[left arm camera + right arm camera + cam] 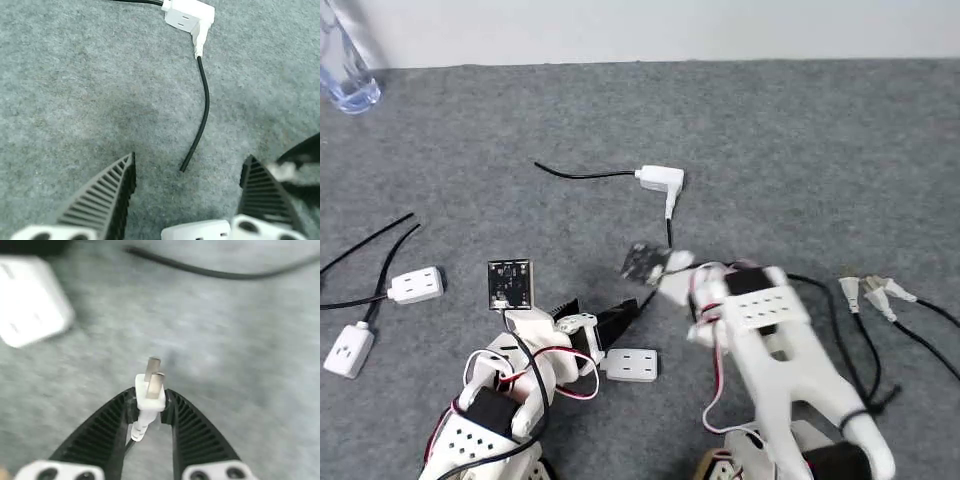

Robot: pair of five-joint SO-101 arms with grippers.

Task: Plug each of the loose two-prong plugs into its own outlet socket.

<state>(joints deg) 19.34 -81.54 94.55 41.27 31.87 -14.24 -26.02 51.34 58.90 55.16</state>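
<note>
From the right wrist: right gripper (149,399) clenched on a plug (151,385), prongs pointing away over the carpet (240,350), with a blurred socket (30,300) off to one side.

From the left wrist: left gripper (190,158) released, fingers spread wide. Between them a low socket (200,231) (touching or not, cannot tell). Further off a mated pair (187,15) with its cable (202,100).

Added by the high view: loose plugs (865,292) beside the right arm, and spare sockets (417,285) well apart at the left.
</note>
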